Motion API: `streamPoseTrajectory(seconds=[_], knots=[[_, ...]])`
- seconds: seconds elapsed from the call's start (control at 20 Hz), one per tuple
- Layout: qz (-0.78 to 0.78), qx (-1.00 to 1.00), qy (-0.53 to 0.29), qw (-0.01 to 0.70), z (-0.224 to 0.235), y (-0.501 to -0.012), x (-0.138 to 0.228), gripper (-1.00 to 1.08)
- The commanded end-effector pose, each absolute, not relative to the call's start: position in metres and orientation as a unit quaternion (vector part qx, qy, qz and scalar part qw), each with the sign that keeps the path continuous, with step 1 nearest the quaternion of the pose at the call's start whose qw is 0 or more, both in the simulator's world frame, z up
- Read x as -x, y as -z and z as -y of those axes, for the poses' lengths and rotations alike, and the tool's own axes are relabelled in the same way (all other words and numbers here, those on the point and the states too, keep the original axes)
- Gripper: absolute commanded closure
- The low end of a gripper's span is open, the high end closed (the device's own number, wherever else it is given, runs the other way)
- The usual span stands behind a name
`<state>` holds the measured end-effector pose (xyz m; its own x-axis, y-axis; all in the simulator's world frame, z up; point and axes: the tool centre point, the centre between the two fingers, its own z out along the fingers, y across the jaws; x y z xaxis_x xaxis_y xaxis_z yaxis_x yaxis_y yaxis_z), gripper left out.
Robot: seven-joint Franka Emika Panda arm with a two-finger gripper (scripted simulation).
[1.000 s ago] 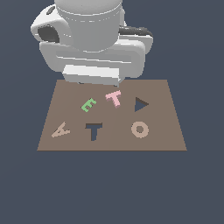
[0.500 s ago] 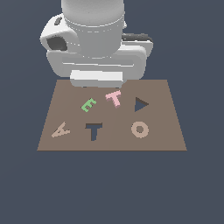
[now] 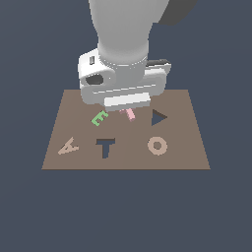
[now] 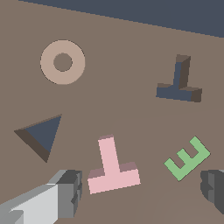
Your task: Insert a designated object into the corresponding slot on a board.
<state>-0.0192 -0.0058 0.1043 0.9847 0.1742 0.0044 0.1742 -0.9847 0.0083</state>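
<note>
The hand (image 4: 140, 192) stands wide open and empty above the board (image 3: 187, 152), one finger to each side of the pink T block (image 4: 112, 168), neither finger touching it. The block lies flat near the middle of the board, toward its far edge, just beside the green E piece (image 4: 188, 157) and apart from the triangular cutout (image 4: 41, 133). The T slot (image 3: 105, 146) sits near the board's front edge, unfilled.

Judged handling: a small, rigid, light piece with smooth flat sides, thin enough that a shallow grip could slip. The crossbar lies between the fingers; closing across it, low against the board, looks the steadier hold. The E piece leaves little room on that side.
</note>
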Motion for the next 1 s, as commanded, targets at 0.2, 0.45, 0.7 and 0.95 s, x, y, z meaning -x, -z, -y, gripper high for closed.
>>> streamPoseTrajectory(seconds=[0.2, 0.45, 0.7, 0.95], knots=[[-0.155, -0.988, -0.001, 0.0, -0.008, -0.067, 0.031, -0.92], [-0.183, -0.983, 0.0, -0.001, -0.013, -0.051, 0.037, -0.92], [-0.187, -0.982, 0.0, 0.0, -0.013, -0.048, 0.038, -0.92], [-0.185, -0.983, 0.0, 0.0, -0.013, -0.049, 0.037, -0.92]])
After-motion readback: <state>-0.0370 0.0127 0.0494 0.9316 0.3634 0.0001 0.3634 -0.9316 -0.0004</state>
